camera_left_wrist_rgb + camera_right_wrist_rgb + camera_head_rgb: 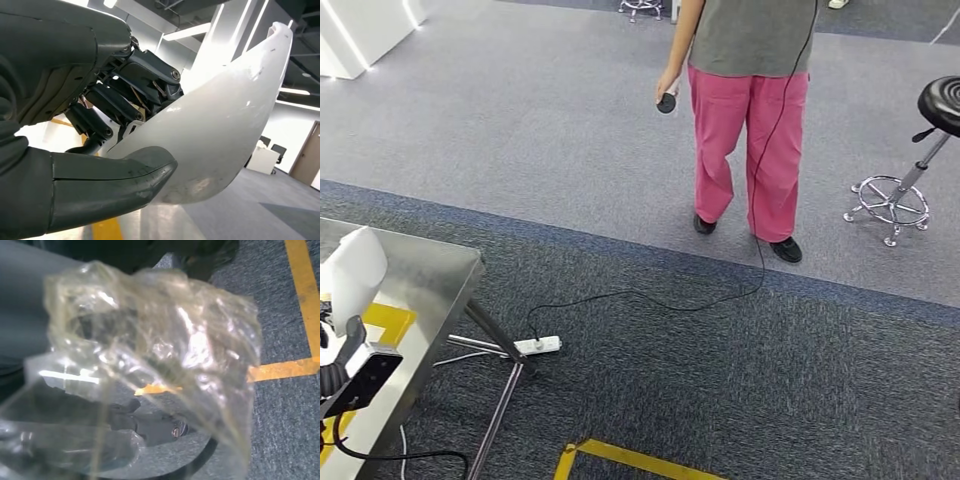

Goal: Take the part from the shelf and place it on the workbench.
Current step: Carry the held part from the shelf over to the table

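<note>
Okay, status at this frame:
writing/labels: none readable on the part, the tabletop or the power strip.
part: white curved shell (226,130), glossy with a few scuffs; in the head view its rounded end (354,270) sits above the near-left end of the tabletop.
left hand: (94,135) clamped on the part, thick thumb pressed along one face, dark fingers on the other side.
right hand: (124,420) wrapped in a crumpled clear plastic bag (158,350); dark fingers show through blurred, cannot tell if spread or curled, or if the bag holds anything else.
tabletop: brushed steel (433,275), yellow tape patch (388,320) on it near the part; angled steel legs below.
floor by tabletop: dark carpet, yellow tape line (622,458); white power strip (539,346) just beside the legs, black cable running away from it.
beyond tabletop: person in pink trousers (746,140) standing well apart, holding a small black object (666,102); black stool (924,150) further out.
</note>
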Available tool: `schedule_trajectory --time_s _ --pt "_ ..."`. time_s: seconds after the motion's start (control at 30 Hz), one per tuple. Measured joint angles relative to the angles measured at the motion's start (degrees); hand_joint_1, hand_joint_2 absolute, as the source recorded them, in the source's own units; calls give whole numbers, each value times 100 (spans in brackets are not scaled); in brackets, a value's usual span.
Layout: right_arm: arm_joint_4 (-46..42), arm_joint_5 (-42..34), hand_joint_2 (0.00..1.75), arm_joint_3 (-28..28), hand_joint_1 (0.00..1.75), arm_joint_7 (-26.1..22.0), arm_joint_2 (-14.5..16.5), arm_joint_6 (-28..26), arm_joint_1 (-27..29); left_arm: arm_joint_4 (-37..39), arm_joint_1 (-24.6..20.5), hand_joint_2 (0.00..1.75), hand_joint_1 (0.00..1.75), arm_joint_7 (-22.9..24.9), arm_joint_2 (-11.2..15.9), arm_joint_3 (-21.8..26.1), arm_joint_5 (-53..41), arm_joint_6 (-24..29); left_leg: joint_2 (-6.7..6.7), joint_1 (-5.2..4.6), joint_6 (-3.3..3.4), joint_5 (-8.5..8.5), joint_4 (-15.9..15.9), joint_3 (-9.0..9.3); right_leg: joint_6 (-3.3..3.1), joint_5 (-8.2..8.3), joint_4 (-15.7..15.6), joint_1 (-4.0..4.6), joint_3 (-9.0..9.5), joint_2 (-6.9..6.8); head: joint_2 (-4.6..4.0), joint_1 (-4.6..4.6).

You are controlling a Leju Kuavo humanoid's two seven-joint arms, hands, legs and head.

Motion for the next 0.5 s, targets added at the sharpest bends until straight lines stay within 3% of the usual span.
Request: schedule_trajectory --time_s 0.03,0.1,0.13,0.17,0.23,0.27,0.3,0.33,0.4,0.47,0.5 --pt "0 0 0 0 0 0 -1 0 -4 0 -1 175 175 0 1 1 -1 0 -2 0 -32 37 13 -24 -28 -38 -133 12 65 4 0 -2" --pt "0 -1 0 0 0 1 -3 -1 -3 1 2 175 175 0 4 1 -1 0 -5 17 -97 47 42 -56 -128 20 -162 12 -12 -19 0 5" --pt "0 -1 0 -1 0 1 -5 -2 -3 2 7 175 175 0 5 2 -1 0 -7 28 -130 -75 120 -92 -189 70 -169 8 -54 -36 0 -1" --pt "0 -1 0 -1 0 1 -5 -3 -2 2 11 175 175 0 7 3 -1 0 -7 39 -164 -299 296 -151 -240 130 -178 0 -109 -58 0 -3" --pt "0 0 0 -1 0 1 -7 -4 -1 2 15 175 175 0 7 3 -1 0 -5 68 -224 -887 931 -307 -286 244 -171 4 -240 -88 0 -13" --pt "0 0 0 -1 0 1 -7 -4 0 3 17 175 175 0 6 2 -1 0 -5 83 -249 -1078 1285 -366 -285 304 -161 7 -309 -100 0 -13" --pt "0 0 0 -1 0 1 -7 -4 0 3 19 175 175 0 6 1 0 0 -5 97 -268 -1122 1536 -374 -278 366 -146 9 -385 -108 0 -12" --pt "0 0 0 -1 0 1 -7 -4 0 4 20 175 175 0 6 1 1 0 -4 112 -283 -1035 1619 -307 -264 425 -122 8 -467 -115 0 -14" --pt "0 0 0 0 0 1 -7 -4 2 4 19 175 175 0 7 1 2 0 -3 142 -305 -697 1177 109 -225 516 -51 0 -647 -122 0 -15" --pt "0 0 0 1 0 1 -7 -3 0 4 8 175 175 0 7 2 2 0 -7 148 -287 -635 382 648 -168 576 35 8 -778 -123 0 -13" --pt "0 0 0 2 0 1 -7 -2 -3 4 5 175 175 0 7 3 1 0 -9 140 -256 -686 112 806 -135 611 65 14 -815 -123 0 -11"
